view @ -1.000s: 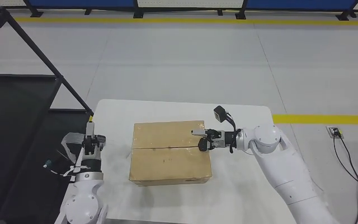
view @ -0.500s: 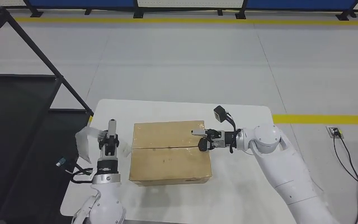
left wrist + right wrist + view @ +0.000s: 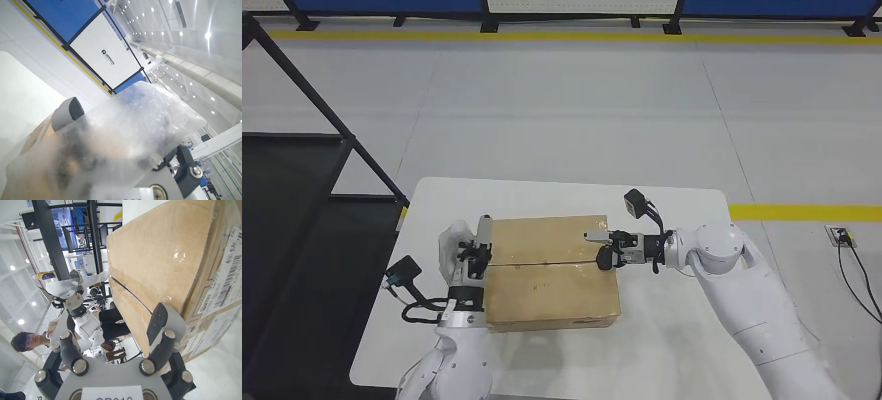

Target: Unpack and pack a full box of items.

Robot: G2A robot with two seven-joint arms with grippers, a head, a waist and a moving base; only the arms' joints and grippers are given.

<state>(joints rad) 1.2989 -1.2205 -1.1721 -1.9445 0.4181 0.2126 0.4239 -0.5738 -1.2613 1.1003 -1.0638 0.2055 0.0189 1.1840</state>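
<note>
A shut cardboard box (image 3: pixel 547 275) with a taped centre seam sits mid-table; the right wrist view shows its top (image 3: pixel 160 256) and its labelled end. My left gripper (image 3: pixel 477 255) is at the box's left end, open wide with a crumpled piece of clear plastic film (image 3: pixel 452 250) between and over its fingers. From the left wrist the film (image 3: pixel 143 117) hides most of the fingers (image 3: pixel 68 113). My right gripper (image 3: pixel 598 250) is open at the box's right end, one ribbed pad (image 3: pixel 157 325) over the top edge near the seam. The left gripper (image 3: pixel 71 289) shows beyond the box.
The white table (image 3: pixel 682 210) has bare room to the right of the box and along its front. A black metal frame (image 3: pixel 342 160) stands off the table's left side. A yellow floor line (image 3: pixel 802 212) runs past the right edge.
My left arm has swung right from the table's left edge to the box's left end, carrying the clear film. The right arm and the box have stayed put.
</note>
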